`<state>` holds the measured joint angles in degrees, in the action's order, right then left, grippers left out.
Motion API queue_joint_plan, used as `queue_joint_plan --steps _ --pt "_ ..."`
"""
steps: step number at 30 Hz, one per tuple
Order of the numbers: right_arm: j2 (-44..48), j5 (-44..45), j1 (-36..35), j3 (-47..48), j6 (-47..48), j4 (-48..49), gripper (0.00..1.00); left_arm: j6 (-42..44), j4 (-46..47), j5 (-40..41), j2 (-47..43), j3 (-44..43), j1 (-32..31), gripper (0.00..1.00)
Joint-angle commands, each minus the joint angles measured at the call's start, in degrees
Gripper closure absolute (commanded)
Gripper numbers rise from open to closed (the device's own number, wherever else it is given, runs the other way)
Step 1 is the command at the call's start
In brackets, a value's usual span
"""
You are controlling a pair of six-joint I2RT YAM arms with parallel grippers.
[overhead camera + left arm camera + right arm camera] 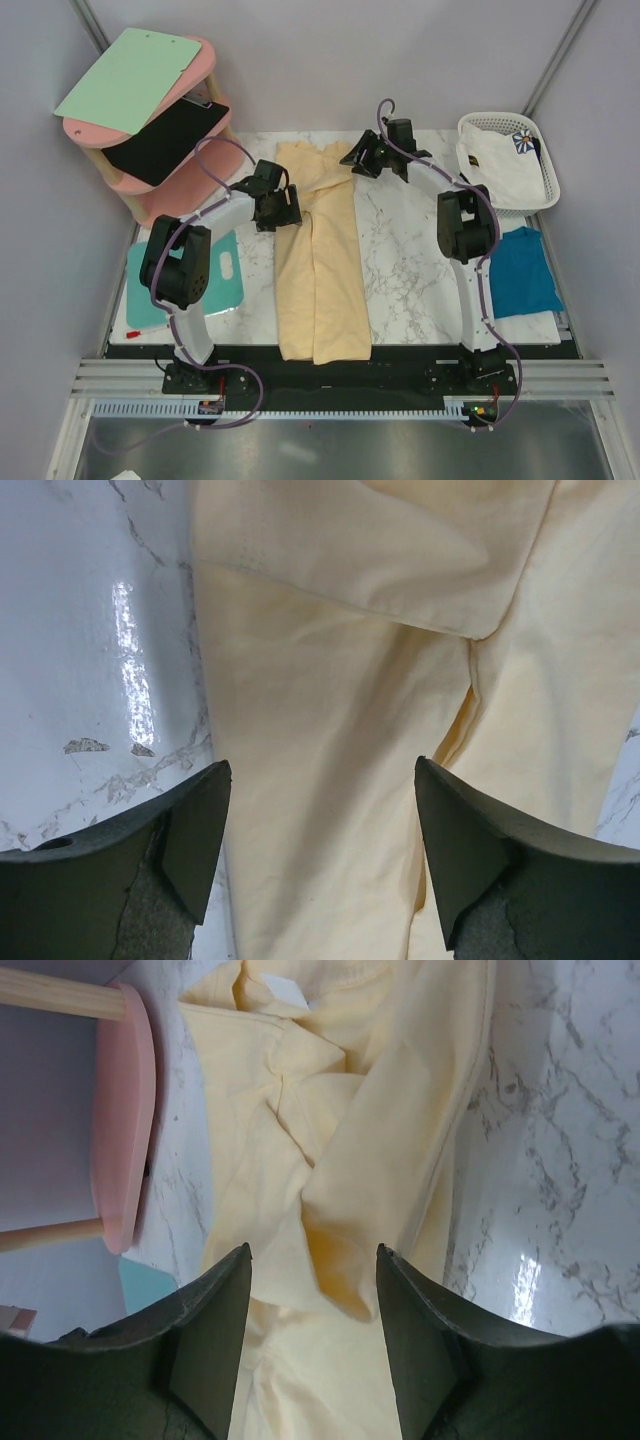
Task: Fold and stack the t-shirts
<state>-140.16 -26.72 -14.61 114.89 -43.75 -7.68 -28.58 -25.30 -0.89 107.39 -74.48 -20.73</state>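
The pale yellow t-shirt (318, 265) lies folded into a long strip down the middle of the marble table, its collar end rumpled at the back. My left gripper (277, 205) is open over the shirt's left edge, with yellow cloth (330, 780) between its fingers. My right gripper (357, 158) is open above the shirt's upper right part, over a bunched fold (345, 1230). The teal-blue t-shirt (520, 270) lies at the table's right edge. The white flower-print t-shirt (500, 160) sits in the white lattice basket (548, 170).
A pink tiered shelf (150, 150) stands at the back left, holding a green board (130, 75) and a black clipboard (170, 138). A turquoise board (225, 270) with a handle hole lies at the left, under the left arm. A red pen (145, 325) lies near it.
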Motion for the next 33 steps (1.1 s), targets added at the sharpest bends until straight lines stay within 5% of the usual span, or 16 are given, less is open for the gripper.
queue_joint_plan --steps 1,8,28,33 --pt "7.88 0.70 0.02 -4.32 1.65 1.97 0.39 0.80 1.83 2.12 -1.75 -0.49 -0.54 0.20" --pt "10.87 2.02 0.37 -9.95 2.53 1.88 0.39 0.63 1.83 2.64 -0.96 0.03 -1.33 0.20" --pt "1.99 1.41 0.37 -3.63 2.09 0.47 0.46 1.33 1.48 2.91 -4.30 0.47 -1.77 0.20" --pt "1.46 -0.26 0.20 -3.36 0.95 4.59 0.69 1.68 1.31 2.91 -4.47 0.74 -2.03 0.20"
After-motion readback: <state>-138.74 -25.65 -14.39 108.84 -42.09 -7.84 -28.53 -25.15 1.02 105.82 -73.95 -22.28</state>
